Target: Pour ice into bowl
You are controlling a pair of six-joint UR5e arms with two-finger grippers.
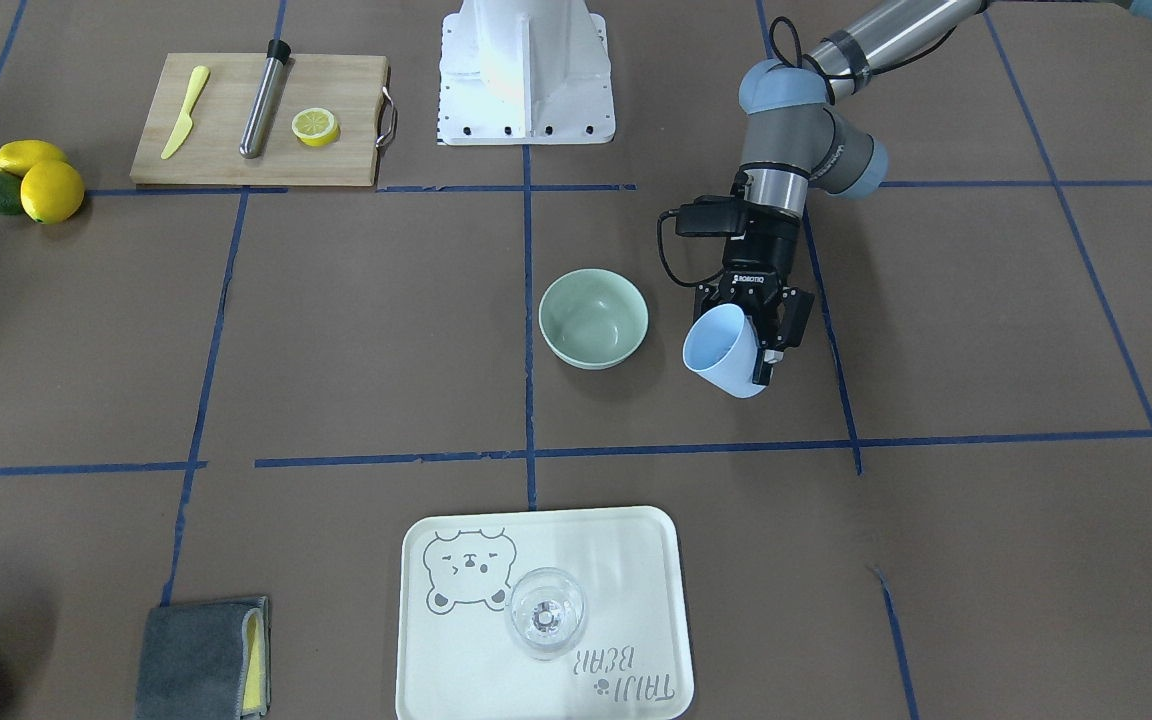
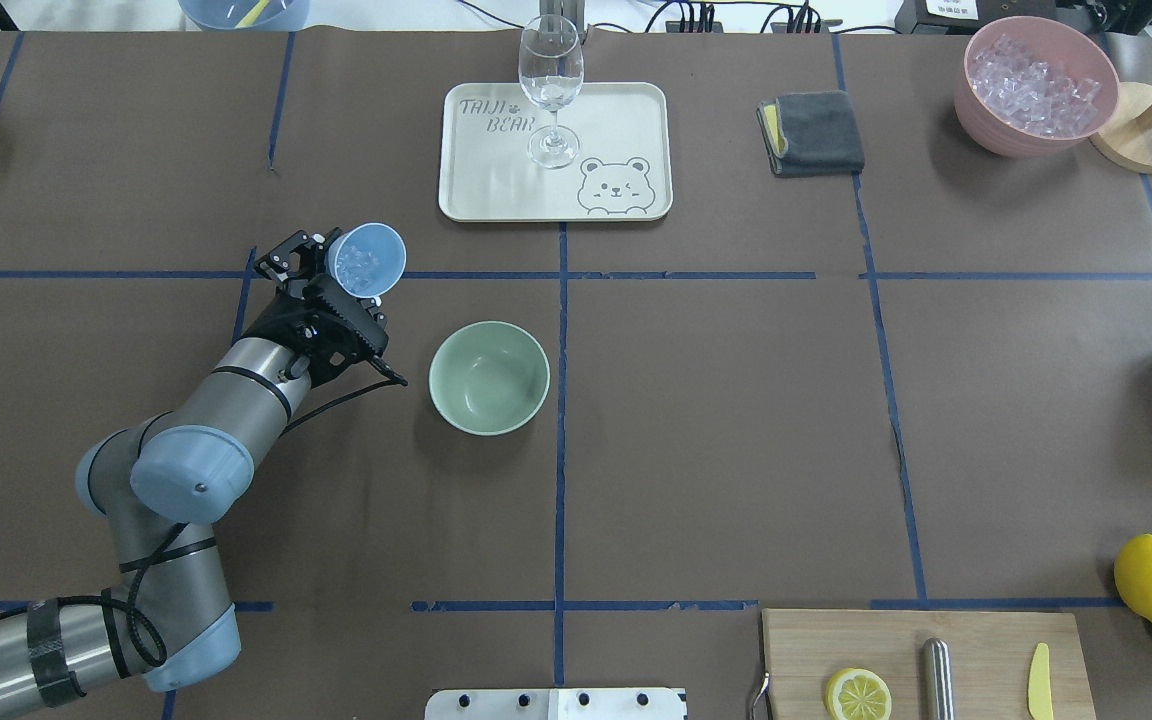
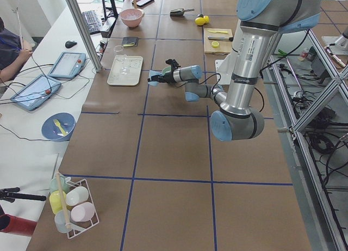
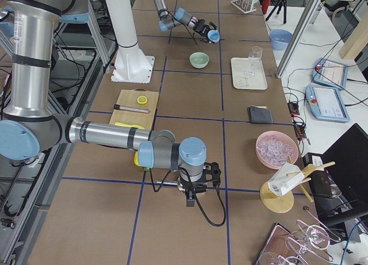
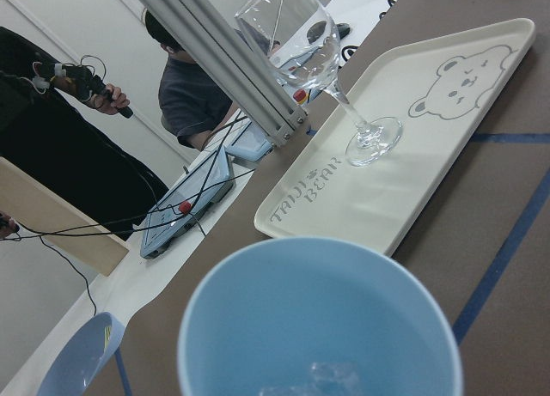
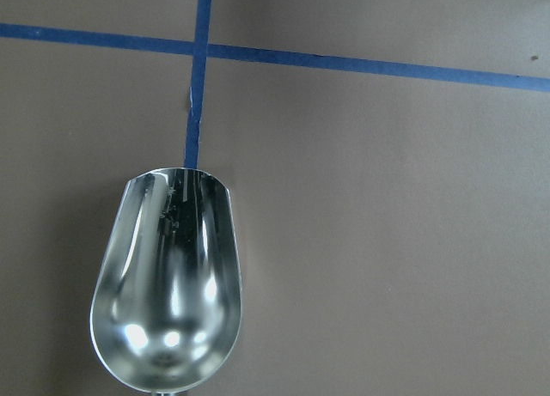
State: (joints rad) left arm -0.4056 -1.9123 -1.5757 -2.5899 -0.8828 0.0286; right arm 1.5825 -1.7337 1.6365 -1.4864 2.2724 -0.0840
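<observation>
Broadly, the brown surface (image 2: 736,450) has just one arm placed for the pour: the left arm (image 2: 186,470) reaches out over its own half. The right arm (image 4: 115,135) lies low at the far end, well apart from everything in play, with a metal scoop (image 6: 168,284) showing just ahead of its wrist. Whether the right tool (image 4: 191,197) grips that scoop I cannot tell. Across from the robot sits the cream tray (image 2: 496,190) carrying a wine glass (image 2: 550,75), and further off to the robot's right is the pink container (image 2: 986,120) of spare cubes; neither stands on the line the cup must travel. The bowl (image 2: 489,378) rests upright and empty near the middle of the surface, with nothing between it and the cup. The left tool (image 2: 331,275) is pinched on the wall of the blue cup (image 2: 368,258), which appears lifted clear of the surface and tipped, its mouth leaning toward the robot's right. The cup hangs beside the bowl, not over it: the bowl lies to the robot's right of the cup and closer to the robot's base. By my judgement the cup must first shift that way until its lip is above the rim, then tilt further. The ice (image 5: 322,379) sits low inside the cup, none of it in the bowl yet
</observation>
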